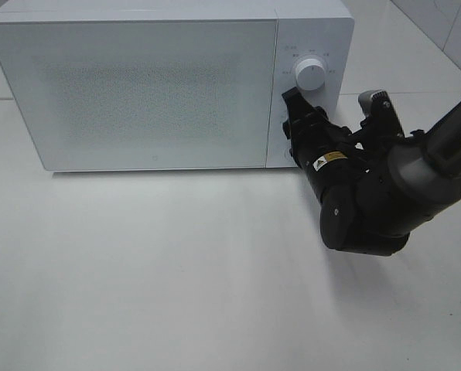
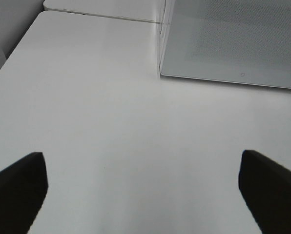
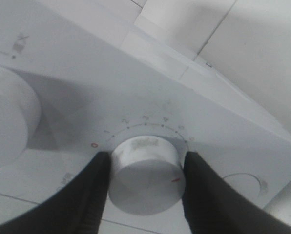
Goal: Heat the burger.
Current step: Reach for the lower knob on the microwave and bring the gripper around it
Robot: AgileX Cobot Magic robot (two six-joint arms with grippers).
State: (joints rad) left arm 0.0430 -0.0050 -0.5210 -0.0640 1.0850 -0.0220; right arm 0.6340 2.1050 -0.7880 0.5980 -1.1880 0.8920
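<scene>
The burger is hidden; the door of the white microwave (image 1: 153, 93) is closed and nothing shows through it. My right gripper (image 1: 298, 137) reaches to the control panel, below the upper white knob (image 1: 311, 75). In the right wrist view the right gripper (image 3: 146, 168) is shut on the lower white dial (image 3: 146, 183), one finger (image 3: 94, 185) on each side. The dial's red mark (image 3: 175, 180) sits away from the red 0 on the scale. My left gripper (image 2: 141, 165) is open and empty above the bare table, out of the exterior view.
The microwave stands at the back of the white table (image 1: 176, 270). Its door corner (image 2: 223, 44) shows in the left wrist view. The upper knob (image 3: 9, 117) is beside the gripped dial. The right arm (image 1: 439, 147) comes in from the right edge.
</scene>
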